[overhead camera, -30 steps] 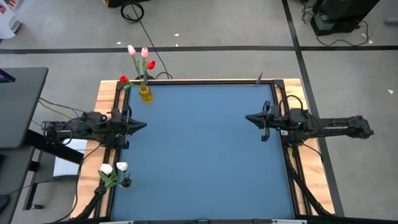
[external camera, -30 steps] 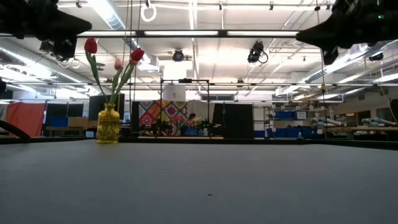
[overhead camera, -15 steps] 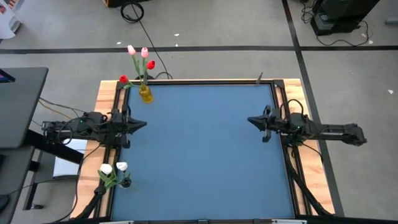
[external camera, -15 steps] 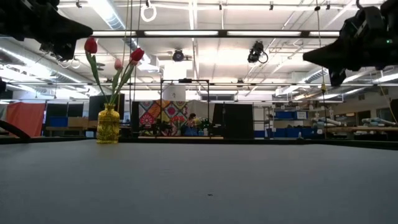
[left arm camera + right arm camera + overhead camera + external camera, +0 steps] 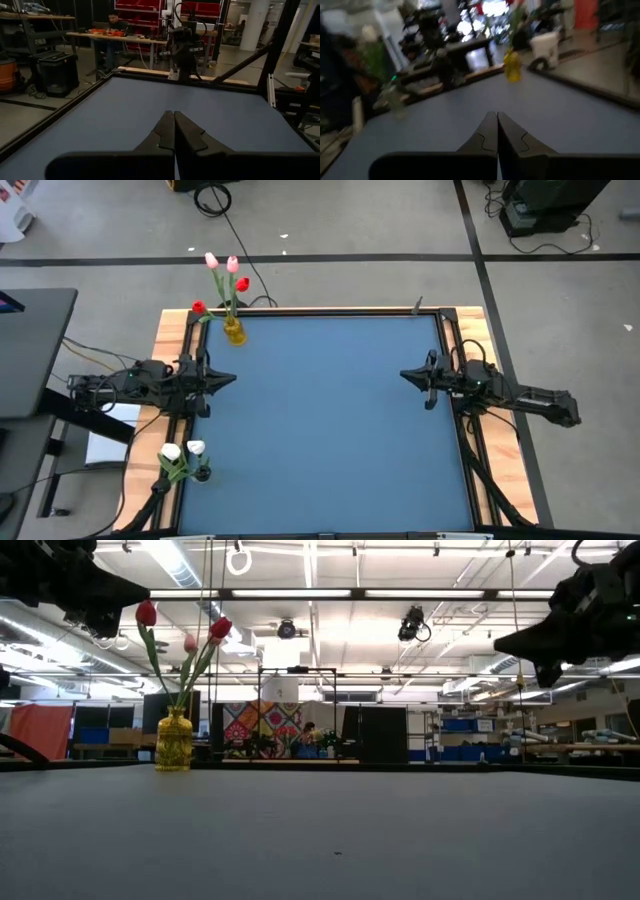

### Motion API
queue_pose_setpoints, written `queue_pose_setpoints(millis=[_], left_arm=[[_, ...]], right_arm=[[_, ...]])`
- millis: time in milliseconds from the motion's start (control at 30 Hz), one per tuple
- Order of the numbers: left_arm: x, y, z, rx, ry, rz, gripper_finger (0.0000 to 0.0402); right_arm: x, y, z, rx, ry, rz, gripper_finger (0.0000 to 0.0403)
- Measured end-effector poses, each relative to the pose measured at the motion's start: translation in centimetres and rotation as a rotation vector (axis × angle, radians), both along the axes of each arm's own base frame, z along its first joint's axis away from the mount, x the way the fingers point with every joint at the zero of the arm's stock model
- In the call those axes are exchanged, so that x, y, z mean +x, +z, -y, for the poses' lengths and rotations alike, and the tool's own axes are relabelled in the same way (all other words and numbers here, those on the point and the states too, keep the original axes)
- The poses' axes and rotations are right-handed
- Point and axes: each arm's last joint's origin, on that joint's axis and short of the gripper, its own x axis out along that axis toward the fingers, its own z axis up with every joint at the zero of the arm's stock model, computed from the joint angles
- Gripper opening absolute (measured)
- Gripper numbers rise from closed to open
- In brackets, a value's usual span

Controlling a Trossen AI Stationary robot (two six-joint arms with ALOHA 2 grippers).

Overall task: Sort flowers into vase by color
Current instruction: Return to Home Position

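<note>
Your left gripper (image 5: 229, 381) and right gripper (image 5: 405, 375) are closed on nothing; red and pink flowers (image 5: 228, 272) in the yellow vase (image 5: 234, 331) and white flowers (image 5: 183, 451) flank the left arm (image 5: 140, 380), so a wide swing could topple either.

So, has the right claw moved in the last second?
Yes. In the high view the right claw, shut, has drawn slightly back toward the table's right rail; in the low view it sits lower against the ceiling lights.

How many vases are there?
2: a yellow vase at the table's far left corner, and a second vase at its near left edge holding white flowers.
</note>
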Motion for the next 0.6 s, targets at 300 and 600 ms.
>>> queue_pose_setpoints(millis=[300,600], left_arm=[[0.5,-0.6,0.0,-0.002,0.004,0.025,0.0000],[2.0,-3.5,0.1,-0.058,0.004,0.060,0.0000]], right_arm=[[0.4,-0.6,0.4,0.003,-0.029,0.031,0.0003],[0.4,-0.1,0.3,0.044,0.008,0.100,0.0007]])
